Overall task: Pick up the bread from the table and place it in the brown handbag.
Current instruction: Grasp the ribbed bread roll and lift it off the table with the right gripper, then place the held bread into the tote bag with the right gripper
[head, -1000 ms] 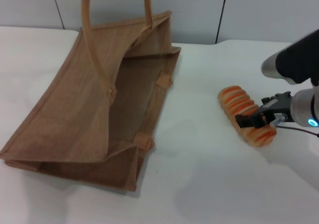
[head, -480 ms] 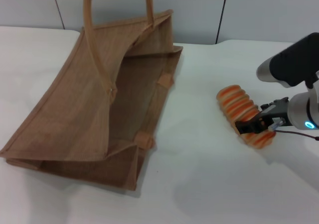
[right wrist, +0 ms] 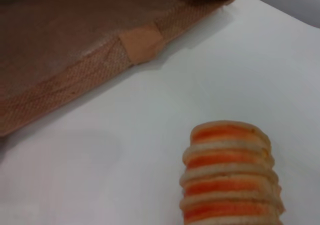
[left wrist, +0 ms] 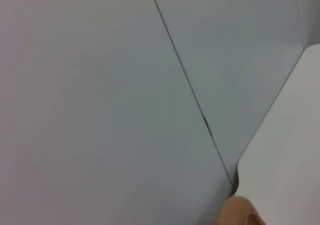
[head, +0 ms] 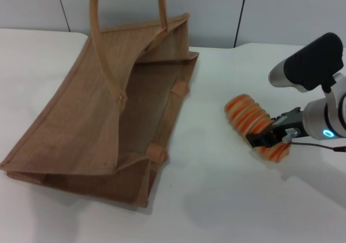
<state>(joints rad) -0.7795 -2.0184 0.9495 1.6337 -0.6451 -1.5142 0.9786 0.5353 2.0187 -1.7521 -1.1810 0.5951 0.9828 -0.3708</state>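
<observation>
Head view: the right gripper (head: 266, 137) is closing around the bread (head: 251, 125) near its nearer end and has been shifting it leftward toward the brown handbag (head: 102, 113); whether it is clearing the table (head: 216, 200) is unclear. The transfer appears underway.

Right wrist view: the loaf is nearing the bag.

Left wrist view: mostly wall; left gripper unseen.
</observation>
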